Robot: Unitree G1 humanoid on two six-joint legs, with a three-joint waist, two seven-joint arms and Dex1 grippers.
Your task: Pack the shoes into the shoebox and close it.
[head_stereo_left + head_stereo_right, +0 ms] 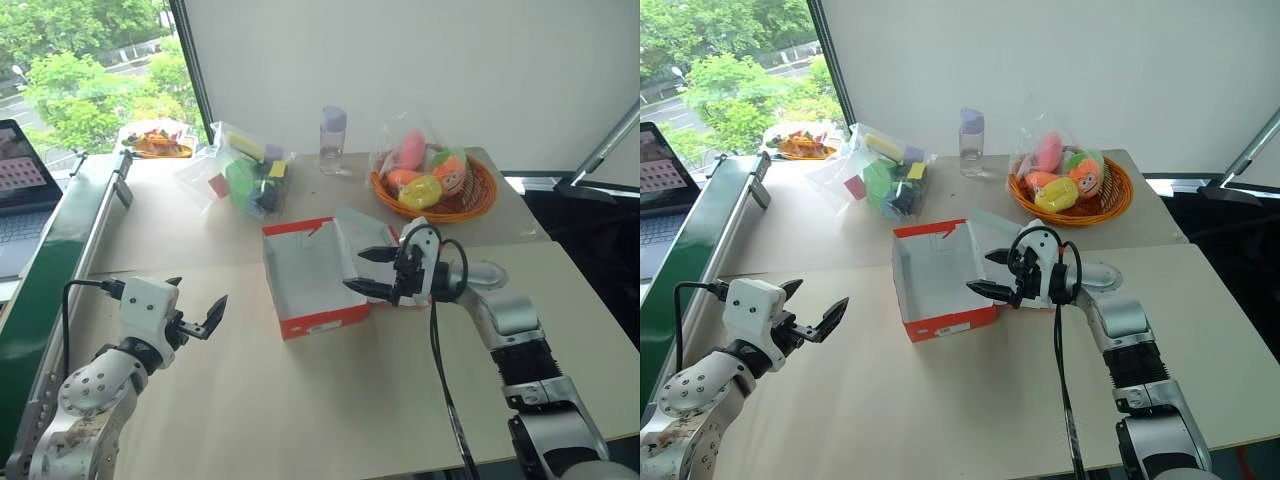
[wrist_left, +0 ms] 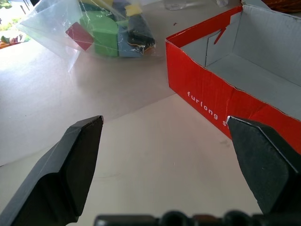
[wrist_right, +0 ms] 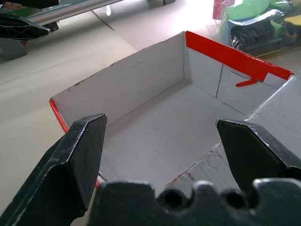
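Observation:
The red shoebox (image 1: 325, 322) stands open in the middle of the table, its white inside (image 3: 141, 89) empty. Its lid (image 1: 358, 232) is folded back on the right side. The shoes are out of view. My right gripper (image 1: 358, 271) is open and hovers over the box's right edge by the lid, pointing into the box (image 3: 162, 125). My left gripper (image 1: 200, 292) is open with nothing in it, well above the table to the left of the box. The left wrist view shows the box's red wall (image 2: 207, 101) ahead of the left gripper (image 2: 164, 121).
An orange basket (image 1: 478, 205) of toys stands at the back right. A clear bottle (image 1: 332, 140) and a clear bag of coloured blocks (image 1: 250, 175) sit behind the box. A laptop (image 1: 20, 180) and a green rail (image 1: 60, 250) line the left edge.

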